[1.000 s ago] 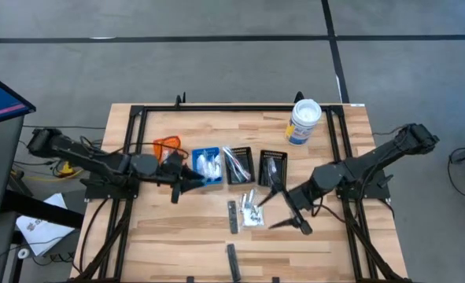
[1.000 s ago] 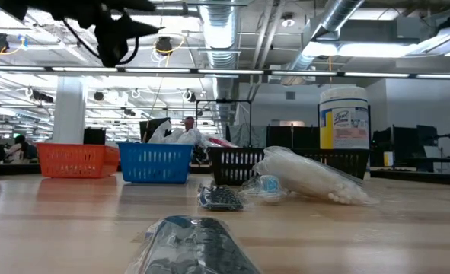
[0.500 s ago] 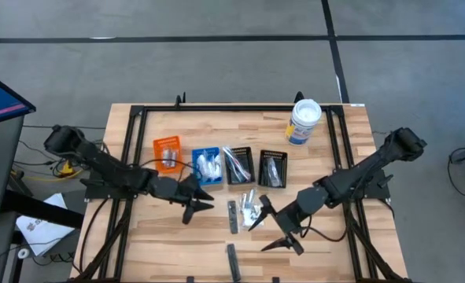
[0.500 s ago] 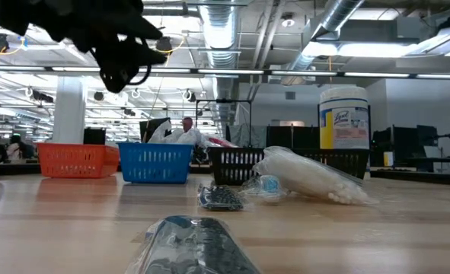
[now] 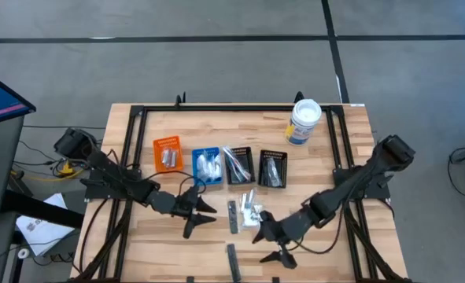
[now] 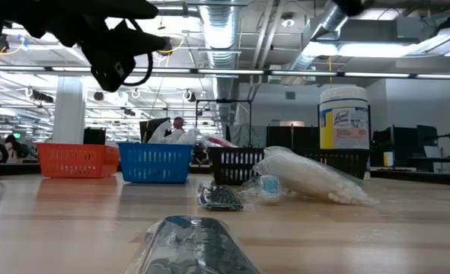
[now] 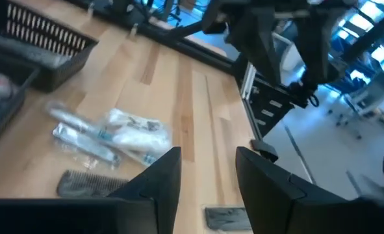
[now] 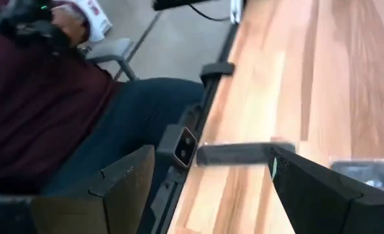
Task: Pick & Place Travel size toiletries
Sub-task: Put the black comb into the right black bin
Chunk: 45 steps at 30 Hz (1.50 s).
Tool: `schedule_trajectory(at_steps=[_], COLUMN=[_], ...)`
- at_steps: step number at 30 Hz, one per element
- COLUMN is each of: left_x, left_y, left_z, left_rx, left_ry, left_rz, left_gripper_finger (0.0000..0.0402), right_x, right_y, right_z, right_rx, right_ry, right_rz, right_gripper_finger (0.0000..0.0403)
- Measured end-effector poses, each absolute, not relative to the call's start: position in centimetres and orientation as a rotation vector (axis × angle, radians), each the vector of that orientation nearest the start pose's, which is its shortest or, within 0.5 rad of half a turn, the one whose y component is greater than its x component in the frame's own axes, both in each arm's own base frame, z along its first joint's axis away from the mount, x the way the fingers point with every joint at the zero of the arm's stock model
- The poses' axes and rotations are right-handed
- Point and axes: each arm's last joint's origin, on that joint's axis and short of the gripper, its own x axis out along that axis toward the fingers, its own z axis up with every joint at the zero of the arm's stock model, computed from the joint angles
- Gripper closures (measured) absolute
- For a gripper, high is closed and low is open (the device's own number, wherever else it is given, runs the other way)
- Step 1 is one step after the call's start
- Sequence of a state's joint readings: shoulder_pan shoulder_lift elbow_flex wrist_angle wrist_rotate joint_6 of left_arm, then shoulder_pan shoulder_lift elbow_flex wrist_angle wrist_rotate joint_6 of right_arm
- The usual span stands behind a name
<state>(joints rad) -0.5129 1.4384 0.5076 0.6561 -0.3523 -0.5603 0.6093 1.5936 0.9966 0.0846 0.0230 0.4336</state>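
Two sets of fingers, both empty. On left gripper (image 5: 201,217), fingers (image 7: 162,175) partly apart, bare gap between. On right gripper (image 5: 266,247), fingers (image 8: 127,188) spread wide, touching nothing.

Left gripper no longer over blue bin (image 5: 206,163) as a second ago; now at 9 o'clock of the loose toiletries (image 5: 249,209) lying just toward 6 o'clock from table centre. Right gripper drawn off from black bin (image 5: 272,168) to 5 o'clock of that pile, near a small black piece (image 5: 232,256) by the front edge (likely next target). Means, probably: one drop finished, fresh pick starting.
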Motion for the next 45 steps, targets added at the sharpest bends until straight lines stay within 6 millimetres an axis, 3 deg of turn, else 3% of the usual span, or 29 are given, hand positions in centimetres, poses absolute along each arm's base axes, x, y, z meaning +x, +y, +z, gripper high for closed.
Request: schedule_trajectory(at_steps=[5, 9, 16, 20, 23, 27, 35, 45], left_x=[24.5, 25.0, 25.6, 25.7, 25.6, 25.3, 24.9, 24.9], left_y=[-12.8, -13.2, -13.3, -13.3, -13.3, -13.4, -13.7, -13.8], left_z=[17.0, 16.3, 15.4, 15.2, 14.9, 14.3, 13.6, 13.5], left_rx=[-0.491, -0.505, -0.416, -0.270, -0.167, -0.042, -0.017, -0.058], left_ry=[0.272, 0.233, 0.185, 0.189, 0.217, 0.277, 0.348, 0.357], left_rz=[-0.040, -0.057, -0.030, -0.025, -0.031, -0.040, -0.078, -0.079], left_gripper_finger=[0.0261, 0.0261, 0.0261, 0.0261, 0.0261, 0.0261, 0.0261, 0.0261], right_x=[28.9, 28.6, 24.8, 23.8, 24.0, 24.8, 27.2, 27.7], right_y=[20.6, 21.5, 22.1, 22.1, 22.0, 21.7, 20.2, 20.1], right_z=[21.0, 19.9, 21.1, 21.5, 21.1, 19.1, 15.8, 15.3], right_rx=[0.344, 0.320, 0.137, 0.094, 0.078, 0.024, 0.083, 0.130], right_ry=[0.687, 0.704, 0.600, 0.547, 0.556, 0.611, 0.694, 0.725], right_rz=[0.396, 0.351, -0.047, -0.139, -0.151, -0.190, -0.285, -0.267], right_gripper_finger=[0.0108, 0.0108, 0.0108, 0.0108, 0.0108, 0.0108, 0.0108, 0.0108])
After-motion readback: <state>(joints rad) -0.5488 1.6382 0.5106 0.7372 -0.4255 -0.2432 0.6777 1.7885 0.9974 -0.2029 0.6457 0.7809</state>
